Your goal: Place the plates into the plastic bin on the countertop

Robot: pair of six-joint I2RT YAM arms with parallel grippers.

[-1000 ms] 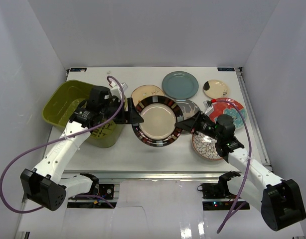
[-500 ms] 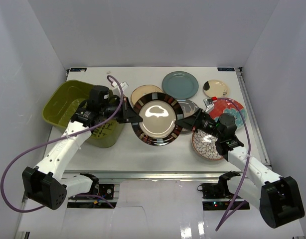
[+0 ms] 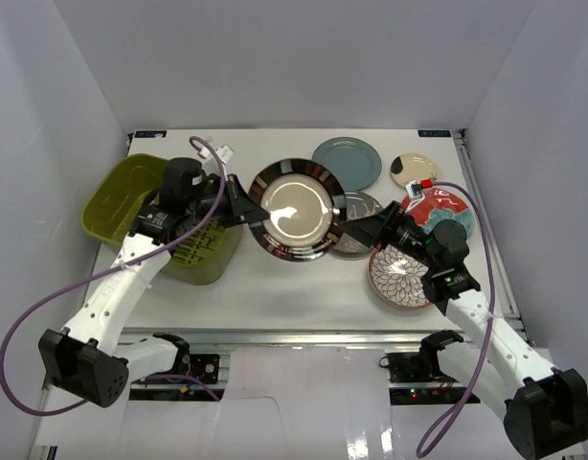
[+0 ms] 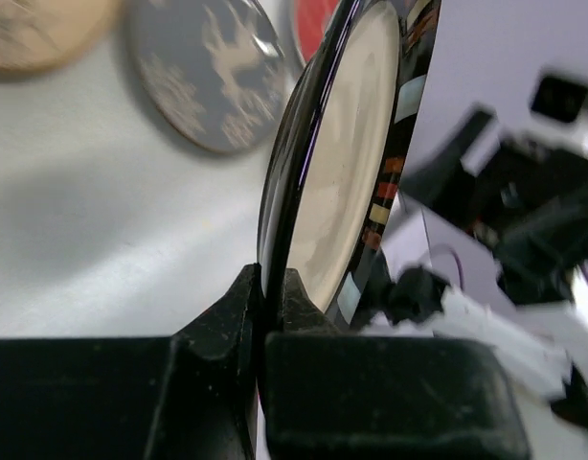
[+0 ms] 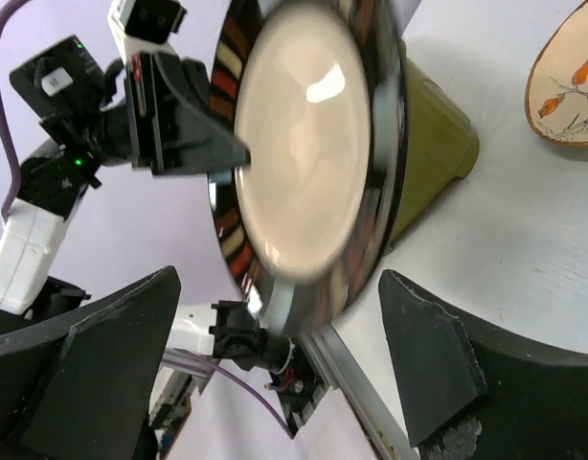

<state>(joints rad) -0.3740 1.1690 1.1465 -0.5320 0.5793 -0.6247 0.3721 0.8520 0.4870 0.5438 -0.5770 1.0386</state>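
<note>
The left hand [image 4: 267, 299] is closed narrow on the black-rimmed tan plate [image 3: 296, 209], its two fingers pinching the rim on the side nearest the bin. The plate is held off the bench [image 3: 275, 297] and tilted, its tan face turned up toward the overhead camera, over the middle of the bench just right of the olive-green plastic bin [image 3: 206, 264]. The bin stands at the bench's left edge, with the left arm reaching across it.

The right hand [image 3: 359, 230] is spread wide and holds nothing. Its fingers stand on either side of the same plate's right rim, and no contact shows in the right wrist view.

Under and behind the lifted plate lies the grey plate with antlers [image 4: 203, 77], flat on the bench and partly covered from above. The tan plate with a leafy twig lies on the bench beyond the held plate.

The grey-blue plate [image 3: 347, 163] is near the far edge. The cream plate with a dark patch [image 3: 416, 171] sits toward the far right corner. The red plate [image 3: 454, 206] lies by the right edge, partly behind the right arm. The brown-rimmed petal-pattern plate [image 3: 401, 278] lies nearer the front edge, just below that arm.
</note>
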